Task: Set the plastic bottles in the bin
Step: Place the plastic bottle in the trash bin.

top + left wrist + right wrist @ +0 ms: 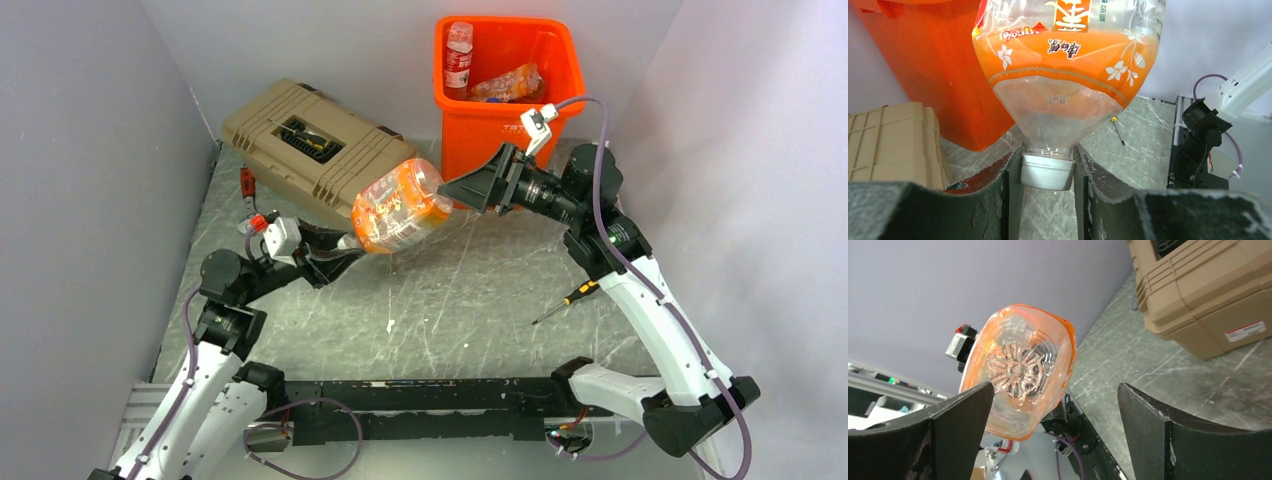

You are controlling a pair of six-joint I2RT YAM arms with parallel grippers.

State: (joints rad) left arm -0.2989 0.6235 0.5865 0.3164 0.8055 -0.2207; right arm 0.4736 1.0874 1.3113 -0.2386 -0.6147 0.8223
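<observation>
A large clear plastic bottle with an orange label hangs tilted above the table, base toward the right. My left gripper is shut on its neck, just above the white cap, with the bottle rising between the fingers. My right gripper stands open, facing the bottle's base; its left finger is close beside the base and nothing is clamped. The orange bin stands at the back and holds two smaller bottles.
A tan ribbed toolbox sits at the back left, next to the bin. A small screwdriver lies on the table near the right arm. Grey walls close in both sides.
</observation>
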